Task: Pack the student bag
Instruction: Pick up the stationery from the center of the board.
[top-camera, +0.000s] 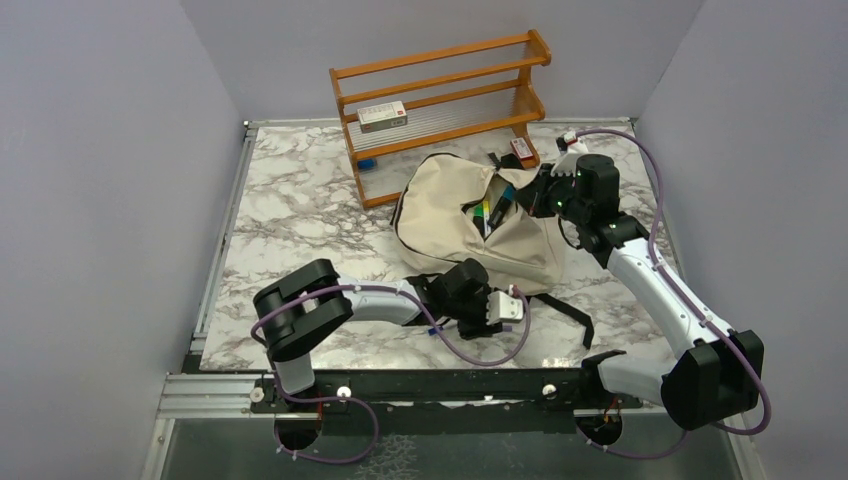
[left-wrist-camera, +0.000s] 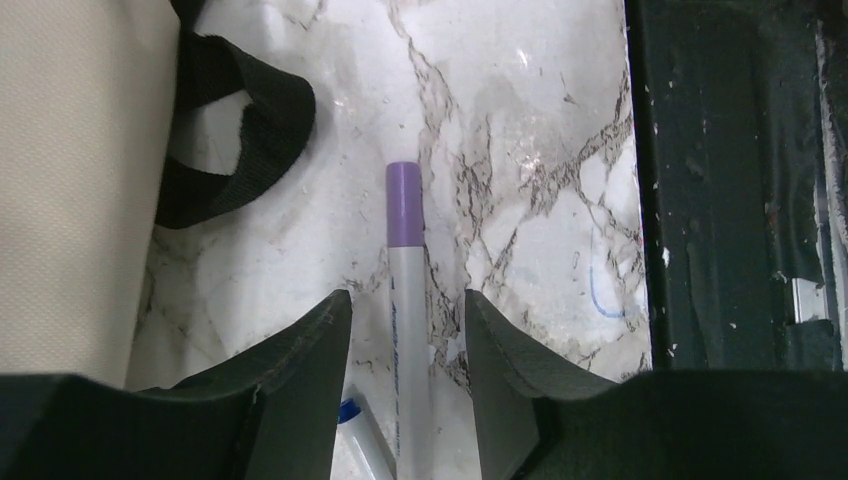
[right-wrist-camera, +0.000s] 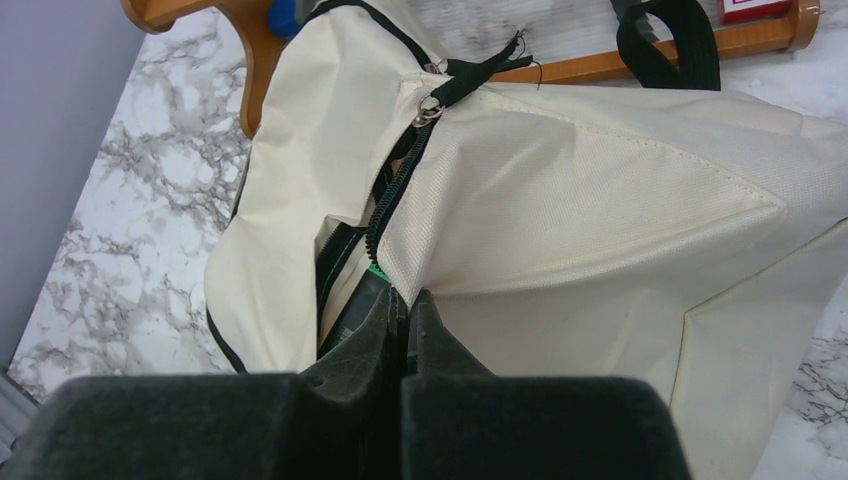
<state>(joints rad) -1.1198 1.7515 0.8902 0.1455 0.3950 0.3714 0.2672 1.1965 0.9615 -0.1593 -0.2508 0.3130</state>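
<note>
The beige student bag (top-camera: 440, 205) lies in the middle of the table, its zipper open, with books and pens showing inside. My right gripper (top-camera: 532, 196) is shut on the bag's fabric edge beside the zipper (right-wrist-camera: 408, 300) and holds the opening up; the bag fills the right wrist view (right-wrist-camera: 600, 200). My left gripper (top-camera: 500, 312) is low at the bag's near side. It is open (left-wrist-camera: 408, 300) and straddles a grey marker with a purple cap (left-wrist-camera: 405, 240) lying on the marble. A second marker with a blue cap (left-wrist-camera: 350, 415) lies beside it. The bag's side shows at the left of that view (left-wrist-camera: 70, 180).
A wooden shelf (top-camera: 440, 90) stands at the back with a small box (top-camera: 382, 115) on it; a red item (top-camera: 521, 148) lies by its right foot. A black bag strap (left-wrist-camera: 240, 140) loops near the markers. The black front rail (left-wrist-camera: 730, 170) runs close by.
</note>
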